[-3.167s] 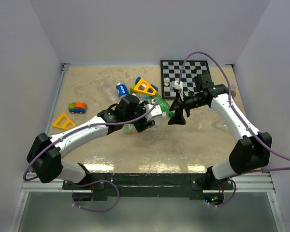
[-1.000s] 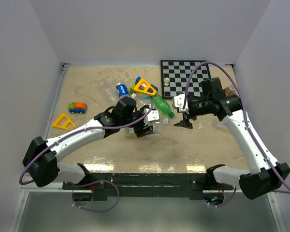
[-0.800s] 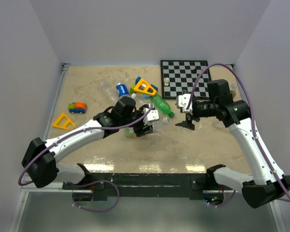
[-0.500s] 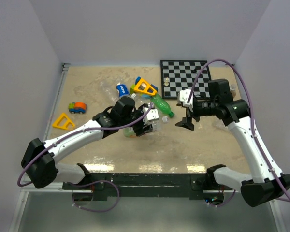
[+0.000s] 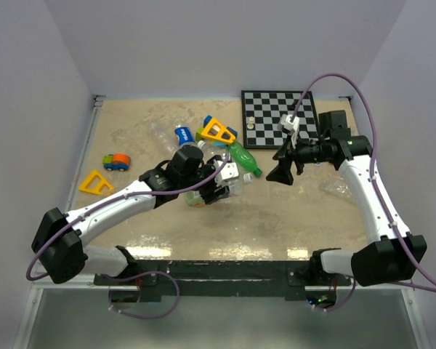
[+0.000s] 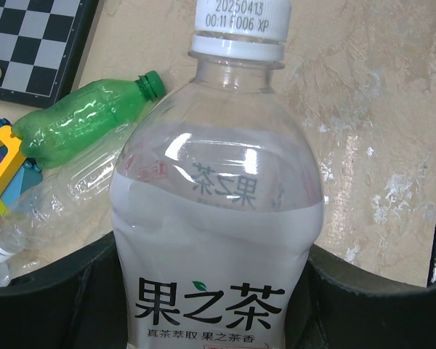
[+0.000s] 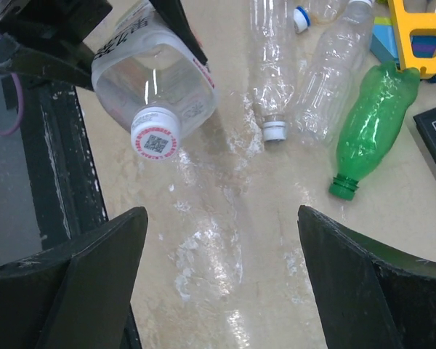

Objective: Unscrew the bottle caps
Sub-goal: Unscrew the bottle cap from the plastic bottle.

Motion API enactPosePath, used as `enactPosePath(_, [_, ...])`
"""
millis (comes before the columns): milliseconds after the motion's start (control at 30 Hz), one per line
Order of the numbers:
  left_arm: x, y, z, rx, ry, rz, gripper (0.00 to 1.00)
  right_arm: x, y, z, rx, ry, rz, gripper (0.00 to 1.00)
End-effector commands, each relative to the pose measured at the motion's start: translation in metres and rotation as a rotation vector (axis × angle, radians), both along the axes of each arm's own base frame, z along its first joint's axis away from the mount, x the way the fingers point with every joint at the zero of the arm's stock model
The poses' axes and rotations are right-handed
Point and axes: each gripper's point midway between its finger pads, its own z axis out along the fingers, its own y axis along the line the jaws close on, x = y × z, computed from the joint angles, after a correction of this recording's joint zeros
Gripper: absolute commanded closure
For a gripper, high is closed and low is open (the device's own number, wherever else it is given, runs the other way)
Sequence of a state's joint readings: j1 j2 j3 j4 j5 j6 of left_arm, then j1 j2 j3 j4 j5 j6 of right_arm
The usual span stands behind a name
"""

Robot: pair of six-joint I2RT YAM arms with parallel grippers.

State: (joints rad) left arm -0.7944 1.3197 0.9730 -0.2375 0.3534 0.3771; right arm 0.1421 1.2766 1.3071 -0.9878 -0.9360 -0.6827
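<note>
White cap (image 7: 155,139) on the clear bottle (image 7: 152,69) points toward the right gripper (image 7: 221,218), wide open and empty; the left gripper (image 5: 219,183) squeezes the bottle.

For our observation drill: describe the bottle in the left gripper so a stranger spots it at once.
From the far-right chessboard, go left past the green bottle to the left gripper. Its clear bottle alone is held, with black lettering and a white cap.

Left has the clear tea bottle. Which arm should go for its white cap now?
Right. The left tool is shut on the bottle, steadying it, while the right tool is open, empty and facing the white cap.
</note>
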Motion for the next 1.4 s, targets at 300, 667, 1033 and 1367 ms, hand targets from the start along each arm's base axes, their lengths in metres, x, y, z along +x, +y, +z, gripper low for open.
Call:
enactPosePath(300, [0.005,-0.004,0.024,-0.062,-0.045,0.024,0.92,0.013,0.017,0.023,0.146,0.138,-0.134,0.11])
enactPosePath(667, [0.006,-0.004,0.025,-0.064,-0.041,0.032,0.92,0.001,0.050,0.004,0.133,0.224,-0.060,0.14])
enactPosePath(1033, [0.007,-0.004,0.025,-0.061,-0.044,0.038,0.93,-0.002,0.062,-0.004,0.115,0.251,-0.028,0.33])
enactPosePath(1367, [0.009,-0.001,0.025,-0.054,-0.053,0.051,0.93,-0.010,0.063,-0.011,0.097,0.270,0.004,0.66])
